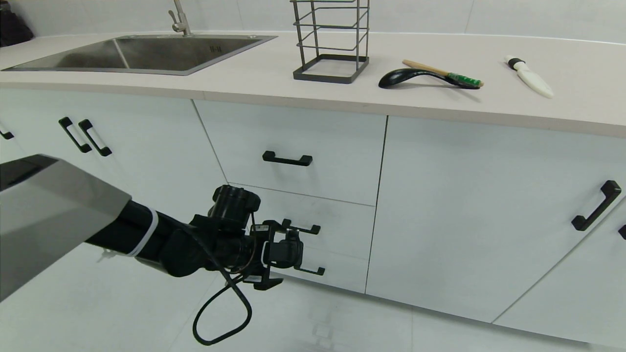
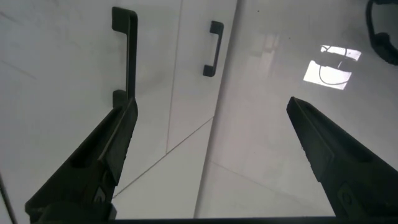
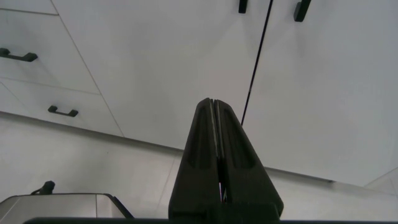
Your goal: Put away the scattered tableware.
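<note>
The black spoon [image 1: 406,76], the wooden stick with a green-patterned end [image 1: 442,72] and the white utensil with a black band [image 1: 530,77] lie on the pale countertop [image 1: 274,85], beside the dark wire rack [image 1: 324,77]. The left gripper [image 1: 319,249] hangs low before the white drawer fronts [image 1: 337,146], jaws spread wide and empty. The right gripper [image 3: 214,107] faces the white cabinet doors [image 3: 155,68], jaws pressed together on nothing.

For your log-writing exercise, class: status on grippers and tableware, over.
Left gripper open, low by the drawers. Right gripper shut. Spoon, wooden stick, white tool on counter beside rack.
</note>
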Motion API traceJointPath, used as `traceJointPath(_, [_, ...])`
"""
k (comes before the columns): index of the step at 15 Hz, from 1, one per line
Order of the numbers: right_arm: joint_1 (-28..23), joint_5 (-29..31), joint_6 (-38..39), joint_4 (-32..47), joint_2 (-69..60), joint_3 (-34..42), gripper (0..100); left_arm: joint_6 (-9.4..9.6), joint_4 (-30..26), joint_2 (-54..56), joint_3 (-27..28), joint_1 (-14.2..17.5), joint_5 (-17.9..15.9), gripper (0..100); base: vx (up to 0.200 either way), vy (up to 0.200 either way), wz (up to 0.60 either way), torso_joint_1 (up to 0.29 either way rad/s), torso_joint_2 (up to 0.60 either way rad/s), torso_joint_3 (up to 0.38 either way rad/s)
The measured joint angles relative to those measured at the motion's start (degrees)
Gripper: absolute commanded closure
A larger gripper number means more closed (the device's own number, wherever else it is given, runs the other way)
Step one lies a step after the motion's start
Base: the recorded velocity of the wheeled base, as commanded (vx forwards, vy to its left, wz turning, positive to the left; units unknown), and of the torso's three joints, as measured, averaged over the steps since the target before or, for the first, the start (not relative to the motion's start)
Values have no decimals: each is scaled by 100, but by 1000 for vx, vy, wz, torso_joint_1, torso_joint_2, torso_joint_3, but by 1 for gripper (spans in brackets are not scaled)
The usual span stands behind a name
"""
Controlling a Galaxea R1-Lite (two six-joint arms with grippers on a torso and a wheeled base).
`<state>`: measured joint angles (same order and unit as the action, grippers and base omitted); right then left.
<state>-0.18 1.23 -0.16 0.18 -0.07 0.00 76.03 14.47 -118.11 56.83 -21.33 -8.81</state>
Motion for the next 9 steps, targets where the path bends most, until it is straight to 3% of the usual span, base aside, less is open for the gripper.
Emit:
traceJointPath(5, [0, 0, 0, 0, 0, 0, 100, -27, 0, -580, 573, 28, -5, 0, 0, 0, 0, 0, 0, 0])
traceJointPath(9, [0, -1, 9, 0, 0, 0, 100, -27, 0, -1107, 1326, 33, -21, 0, 0, 0, 0, 0, 0, 0])
